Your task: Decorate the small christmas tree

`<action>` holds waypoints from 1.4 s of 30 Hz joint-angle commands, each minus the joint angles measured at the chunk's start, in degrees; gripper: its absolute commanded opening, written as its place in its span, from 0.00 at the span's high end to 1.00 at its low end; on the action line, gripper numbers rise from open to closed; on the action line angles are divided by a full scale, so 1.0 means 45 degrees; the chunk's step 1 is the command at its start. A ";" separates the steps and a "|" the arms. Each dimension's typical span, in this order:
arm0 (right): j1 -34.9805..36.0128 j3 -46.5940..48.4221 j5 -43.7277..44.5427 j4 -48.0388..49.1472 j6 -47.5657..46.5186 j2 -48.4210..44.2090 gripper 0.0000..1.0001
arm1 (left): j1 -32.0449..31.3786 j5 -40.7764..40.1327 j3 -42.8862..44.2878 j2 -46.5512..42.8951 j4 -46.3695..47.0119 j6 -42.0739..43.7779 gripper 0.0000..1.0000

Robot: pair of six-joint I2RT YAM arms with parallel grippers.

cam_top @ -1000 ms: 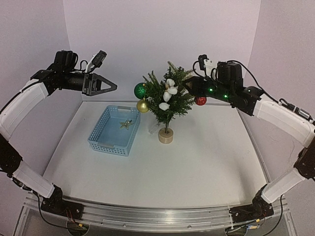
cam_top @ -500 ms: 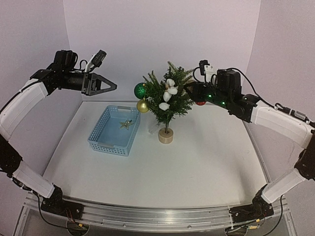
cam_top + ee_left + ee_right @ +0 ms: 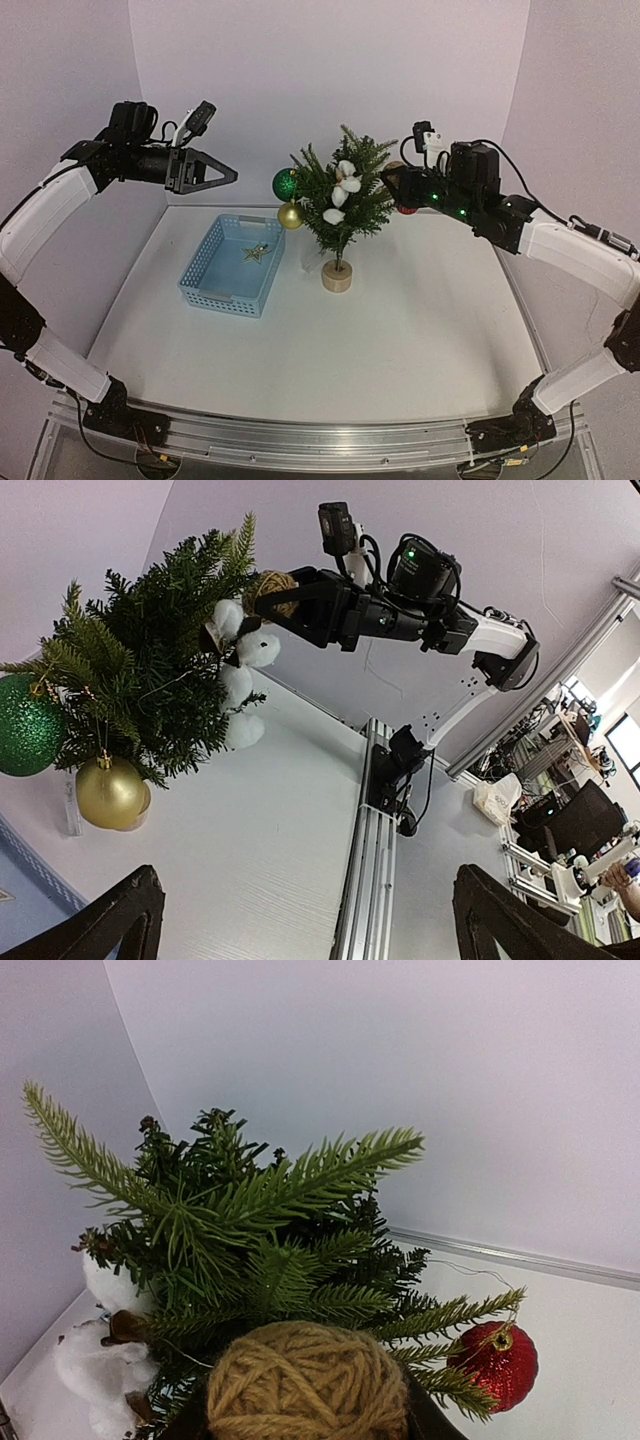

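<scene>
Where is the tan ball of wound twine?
Right wrist view, bottom centre: the tan twine ball is held in the right gripper at the branches of the small christmas tree, with the red glitter bauble to its right.

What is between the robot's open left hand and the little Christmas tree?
A green ball with a gold ball under it, both hung on the small christmas tree, facing the left gripper. The top view shows it.
</scene>
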 commanded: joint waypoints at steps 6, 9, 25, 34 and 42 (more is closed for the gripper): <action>-0.0184 0.0150 0.0117 0.0496 -0.0010 0.0121 0.86 | -0.0044 0.0325 0.0589 -0.0132 0.0138 0.0262 0.00; -0.0205 -0.0168 0.0181 0.0494 0.0097 -0.0027 0.86 | -0.0045 0.0340 0.0618 -0.0105 0.0124 0.0295 0.00; -0.0196 -0.1117 -0.0740 0.0489 0.0916 -0.0865 0.89 | -0.0055 0.0375 0.0758 0.0078 0.0062 0.0373 0.00; -0.0197 -0.1564 -0.0668 0.0509 0.1517 -0.0754 0.89 | -0.0035 0.0380 0.0836 0.0055 0.0041 0.0399 0.01; -0.0197 -0.1961 -0.1786 0.0541 0.1813 -0.0866 0.91 | -0.0045 0.0370 0.0901 0.0117 -0.0011 0.0538 0.00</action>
